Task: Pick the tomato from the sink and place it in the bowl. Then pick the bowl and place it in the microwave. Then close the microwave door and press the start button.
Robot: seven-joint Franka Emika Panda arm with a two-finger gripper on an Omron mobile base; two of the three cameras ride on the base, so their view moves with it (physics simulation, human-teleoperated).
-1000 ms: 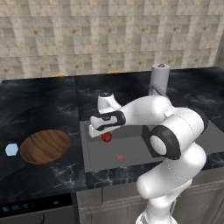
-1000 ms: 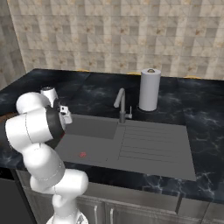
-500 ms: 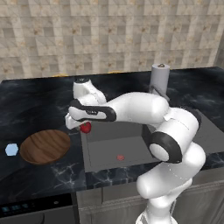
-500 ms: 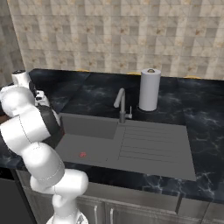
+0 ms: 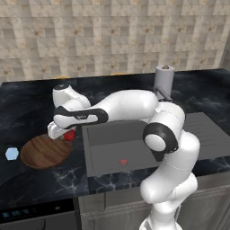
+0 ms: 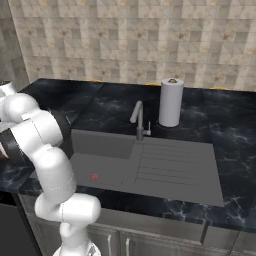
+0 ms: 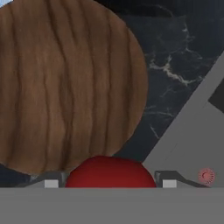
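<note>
The tomato point(image 5: 69, 134) is in our hand point(image 5: 63, 133), squeezed between the two fingers, up in the air by the near edge of the bowl point(image 5: 45, 151). From the hand's own camera, most of the bowl lies ahead. We think we should slide over the bowl's middle, go low, then let go softly so it won't roll onto the bench point(image 5: 27, 110) or back in the sink point(image 5: 134, 148).

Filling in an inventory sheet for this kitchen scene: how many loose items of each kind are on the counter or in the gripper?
Tomato: 1, in the gripper
Wooden bowl: 1
Paper towel roll: 1
Small light-blue hexagonal object: 1
Total: 4
</note>
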